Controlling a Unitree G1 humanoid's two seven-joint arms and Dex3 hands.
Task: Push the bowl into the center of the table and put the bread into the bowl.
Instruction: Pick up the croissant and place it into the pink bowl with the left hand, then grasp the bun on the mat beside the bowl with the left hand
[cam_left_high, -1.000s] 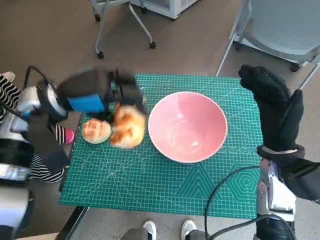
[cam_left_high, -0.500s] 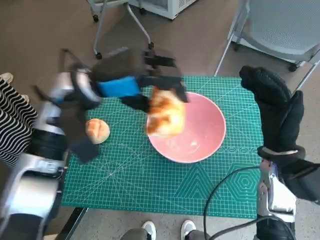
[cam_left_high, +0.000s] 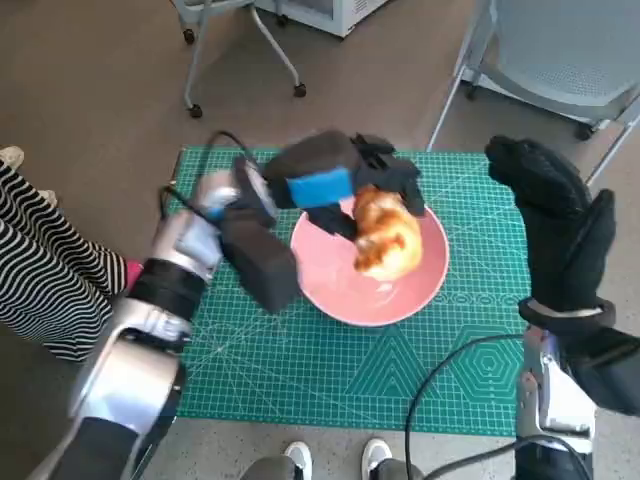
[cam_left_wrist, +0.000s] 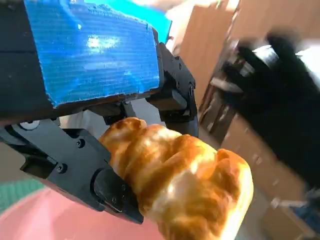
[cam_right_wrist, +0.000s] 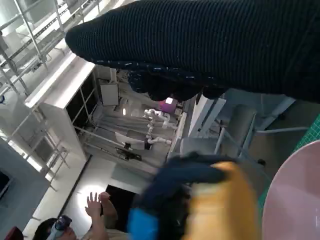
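Observation:
The pink bowl (cam_left_high: 340, 285) sits near the middle of the green cutting mat (cam_left_high: 300, 370). My left hand (cam_left_high: 345, 180) holds a golden braided bread (cam_left_high: 388, 238) above the bowl's far right part. In the left wrist view the bread (cam_left_wrist: 185, 185) is gripped between black fingers (cam_left_wrist: 75, 165), with the bowl's pink rim (cam_left_wrist: 30, 220) below. My right hand (cam_left_high: 555, 230) is raised beside the table's right edge, fingers straight, holding nothing. The right wrist view shows the glove (cam_right_wrist: 210, 45), the blurred bread (cam_right_wrist: 225, 205) and the bowl's rim (cam_right_wrist: 295, 200). The second bread roll is hidden by my left arm.
A person in striped trousers (cam_left_high: 45, 280) stands at the table's left side. Chair legs (cam_left_high: 240, 50) and a grey chair (cam_left_high: 560, 50) stand on the floor beyond the table. Feet (cam_left_high: 335, 458) show at the near edge. A cable (cam_left_high: 450, 400) loops over the mat's right front.
My left hand has carried the bread rightward from the mat's left side to over the bowl. The right hand has stayed raised and still.

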